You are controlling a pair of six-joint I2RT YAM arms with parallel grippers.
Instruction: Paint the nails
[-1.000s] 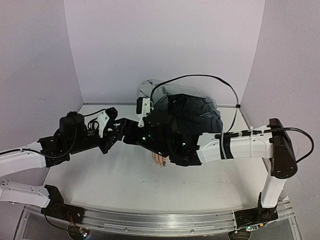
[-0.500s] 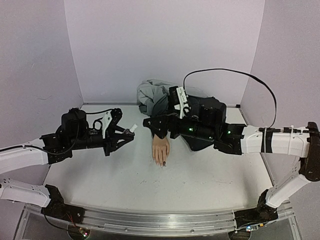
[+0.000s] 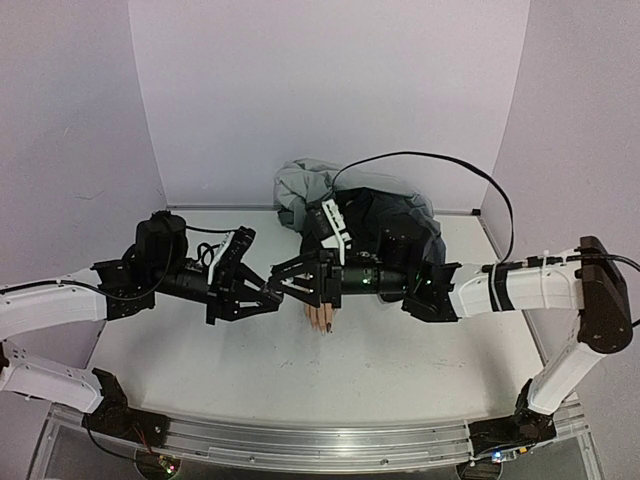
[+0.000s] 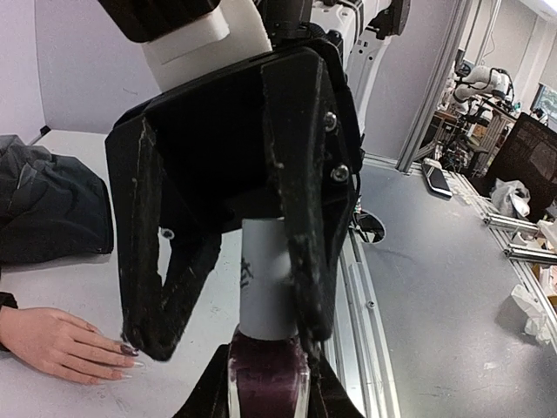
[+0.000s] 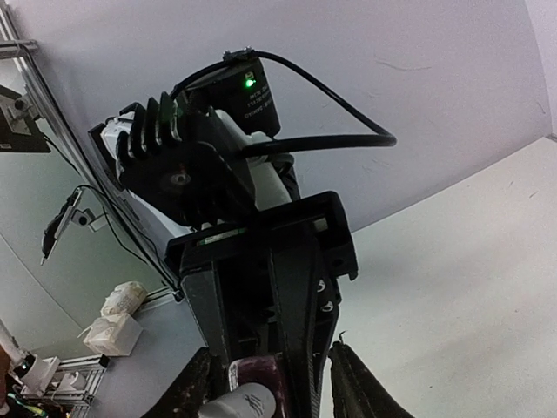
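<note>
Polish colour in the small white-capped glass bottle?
Dark plum; the bottle shows best in left wrist view.

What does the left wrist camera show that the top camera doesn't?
Only the left wrist view: the dark purple polish bottle and its white cap, with the right hand straddling the cap. Only the top view: the left arm and right arm whole, plus the light grey cloth. Both: the mannequin hand with one dark nail.

Since half a second ago the right gripper (image 3: 280,286) has swung left and lower, closing the gap to the left gripper (image 3: 262,298), and now hides the wrist of the mannequin hand (image 3: 321,317). Its spread jaws now straddle the white cap (image 4: 265,279) of the polish bottle (image 4: 267,376), which stuck out of the left gripper before. The left gripper has edged toward centre.
</note>
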